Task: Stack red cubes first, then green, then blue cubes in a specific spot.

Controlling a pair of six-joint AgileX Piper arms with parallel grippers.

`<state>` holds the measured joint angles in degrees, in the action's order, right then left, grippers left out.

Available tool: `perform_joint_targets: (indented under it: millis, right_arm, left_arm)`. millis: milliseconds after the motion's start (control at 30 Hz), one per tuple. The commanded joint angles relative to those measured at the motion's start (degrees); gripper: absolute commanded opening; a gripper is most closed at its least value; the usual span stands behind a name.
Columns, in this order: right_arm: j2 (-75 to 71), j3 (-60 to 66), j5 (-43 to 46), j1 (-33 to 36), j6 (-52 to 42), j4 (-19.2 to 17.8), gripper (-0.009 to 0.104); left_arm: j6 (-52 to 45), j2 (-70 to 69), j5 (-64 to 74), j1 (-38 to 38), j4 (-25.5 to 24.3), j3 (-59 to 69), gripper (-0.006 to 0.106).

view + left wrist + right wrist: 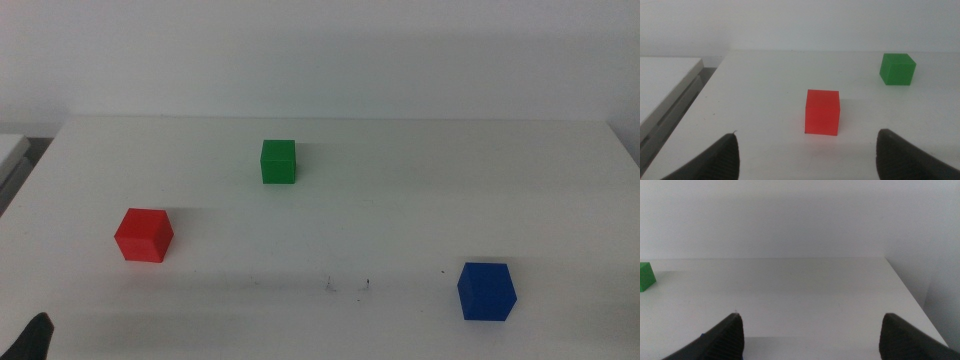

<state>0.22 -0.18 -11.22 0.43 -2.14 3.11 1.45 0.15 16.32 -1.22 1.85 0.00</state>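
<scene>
The left gripper [807,155] waits raised at the near left edge of the table, its two dark jaws spread wide with nothing between them. Straight ahead of the gap, a little beyond the tips, sits the small matte bright-red cube [822,112], resting flat on the plain white tabletop [765,85] and set squarely, so one flat side faces the jaws. The first step looks to be taking this cube. To do it well, I would bring the jaws forward and down until the cube is centred between them, keep the wrist straight to meet two flat faces squarely, and close low on its sides; a grip across the corners could twist it.

The right gripper [810,335] also stands wide and empty, with bare table ahead of it.

In the middle view, the few tiny dark specks on white tabletop [345,285] marking the stacking place lie between the red cube and the small matte deep-blue cube [486,291], well apart from both. Farthest off, ahead and to the right of the left jaws, stands the small matte green cube [897,69]. All three have crisp edges and dull, unglossy faces, which should grip without slipping.
</scene>
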Motion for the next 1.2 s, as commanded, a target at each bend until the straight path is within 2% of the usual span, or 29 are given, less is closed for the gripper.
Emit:
perform_joint_targets:
  millis: [0,267,433,767,933,1167]
  right_arm:
    - [-0.2,0.2,0.7,-0.5,-0.3,-0.7,0.092]
    - [-0.2,0.2,0.7,-0.5,-0.3,-0.7,0.092]
    - [-0.2,0.2,0.7,-0.5,-0.3,-0.7,0.092]
    - [-0.2,0.2,0.7,-0.5,-0.3,-0.7,0.092]
    - [-0.2,0.2,0.7,-0.5,-0.3,-0.7,0.092]
    - [-0.2,0.2,0.7,-0.5,-0.3,-0.7,0.092]
  left_arm:
    - [0.1,-0.2,-0.8,0.1,-0.2,0.0,0.094]
    - [0.1,-0.2,-0.8,0.1,-0.9,0.0,0.094]
    - [-0.1,25.5,12.3,0.1,-2.3,-21.7,0.094]
    - [-0.1,66.0,48.8,0.1,0.1,-63.0,0.094]
    - [-5.1,82.5,49.9,0.1,4.6,-72.7,0.094]
    - [-5.9,98.1,42.5,0.1,8.8,-75.7,0.094]
